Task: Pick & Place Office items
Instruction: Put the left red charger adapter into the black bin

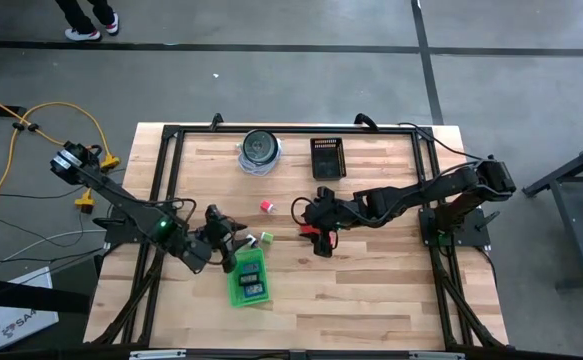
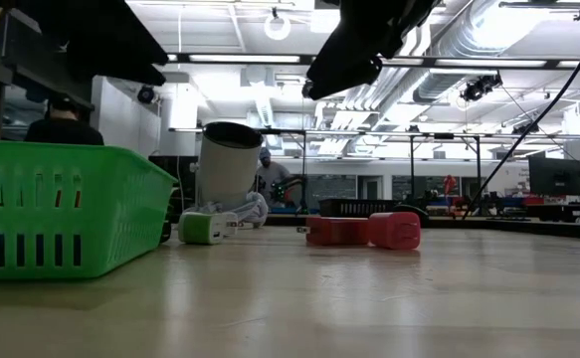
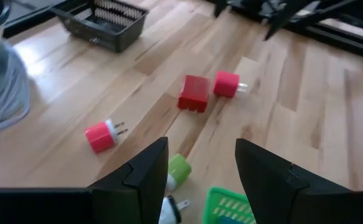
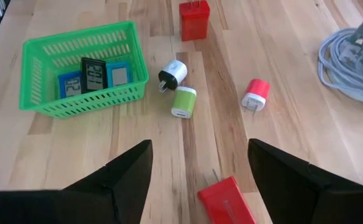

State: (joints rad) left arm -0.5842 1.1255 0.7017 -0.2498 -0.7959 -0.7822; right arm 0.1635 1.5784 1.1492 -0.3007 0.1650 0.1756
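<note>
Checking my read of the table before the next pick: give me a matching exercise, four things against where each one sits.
Things:
1. green tray
2. green plug
3. pink plug
4. black basket

Places:
A. right beside the white plug
B. holds blue pieces and a black piece
C. alone on bare wood, towards the cable coil
D. next to the round container

Pairs: 1-B, 2-A, 3-C, 4-D

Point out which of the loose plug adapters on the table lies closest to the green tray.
The white adapter, lying just off the green tray rim with its prongs toward it. The green adapter touches its far side; the pink one and both red blocks lie farther out.
</note>
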